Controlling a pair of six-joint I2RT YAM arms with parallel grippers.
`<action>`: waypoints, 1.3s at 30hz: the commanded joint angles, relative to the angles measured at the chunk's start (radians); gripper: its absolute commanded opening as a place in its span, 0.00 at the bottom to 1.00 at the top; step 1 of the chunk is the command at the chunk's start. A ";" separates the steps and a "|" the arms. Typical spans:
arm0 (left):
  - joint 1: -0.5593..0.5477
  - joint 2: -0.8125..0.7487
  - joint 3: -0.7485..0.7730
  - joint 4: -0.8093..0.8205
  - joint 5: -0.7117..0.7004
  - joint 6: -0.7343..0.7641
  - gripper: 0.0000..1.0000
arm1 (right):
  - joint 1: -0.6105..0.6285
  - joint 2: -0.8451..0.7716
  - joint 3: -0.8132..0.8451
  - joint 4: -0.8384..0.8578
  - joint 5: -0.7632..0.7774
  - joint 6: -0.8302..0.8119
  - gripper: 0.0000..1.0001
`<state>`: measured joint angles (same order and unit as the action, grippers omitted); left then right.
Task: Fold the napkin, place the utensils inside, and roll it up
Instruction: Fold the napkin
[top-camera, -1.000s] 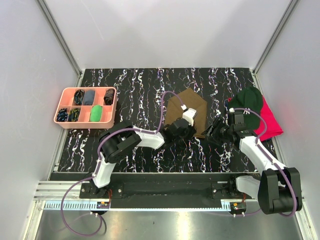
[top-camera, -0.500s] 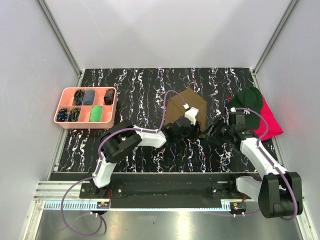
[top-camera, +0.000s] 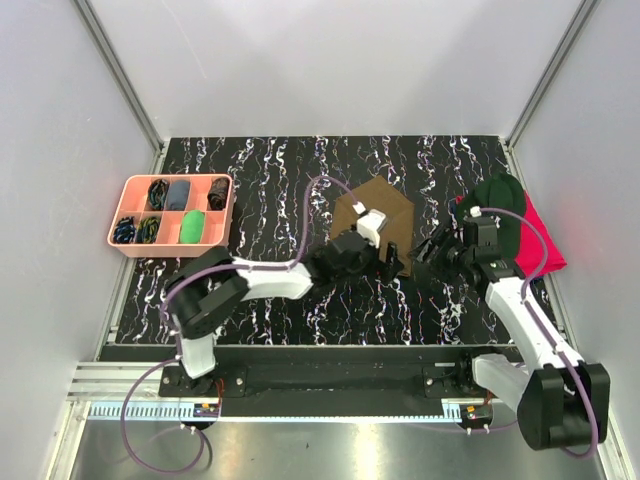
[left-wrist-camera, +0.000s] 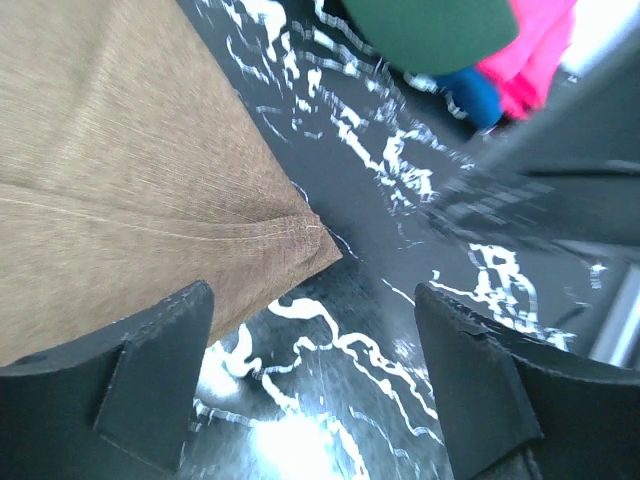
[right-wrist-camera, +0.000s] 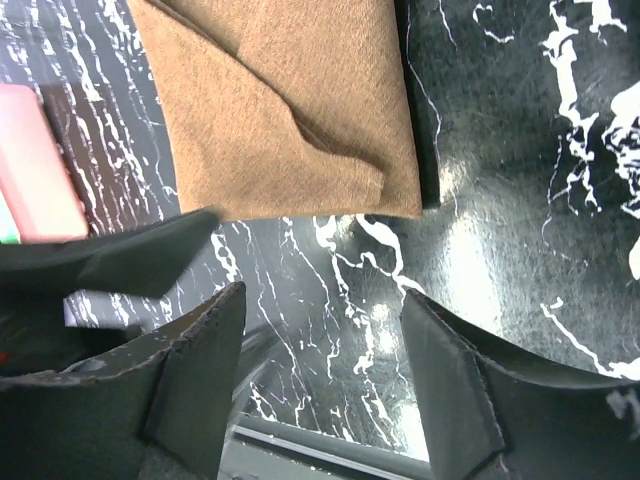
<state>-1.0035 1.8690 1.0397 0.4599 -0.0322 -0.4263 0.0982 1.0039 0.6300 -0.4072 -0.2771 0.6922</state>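
The bench (top-camera: 250, 165) lies open behind and left of the napkin (top-camera: 375, 205), up to the tray (top-camera: 165, 250). Rightward, cap (top-camera: 498, 192) and red cloth (top-camera: 545, 245) block; the left claw (top-camera: 392, 258) and right claw (top-camera: 428, 254) leave a narrow gap.

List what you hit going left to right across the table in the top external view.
pink tray → napkin → right claw → green cap → red cloth. Left claw overlaps the napkin, so it is left out.
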 joint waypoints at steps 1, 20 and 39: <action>0.058 -0.158 -0.084 0.048 -0.001 -0.023 0.87 | -0.006 0.085 0.079 -0.010 0.023 -0.046 0.73; 0.428 -0.396 -0.443 0.028 0.146 -0.229 0.88 | -0.022 0.506 0.157 0.105 -0.108 -0.201 0.72; 0.456 -0.399 -0.487 0.022 0.167 -0.250 0.88 | -0.020 0.579 0.105 0.120 -0.114 -0.191 0.24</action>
<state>-0.5568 1.5078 0.5697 0.4225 0.1101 -0.6640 0.0784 1.5848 0.7589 -0.2996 -0.3820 0.5018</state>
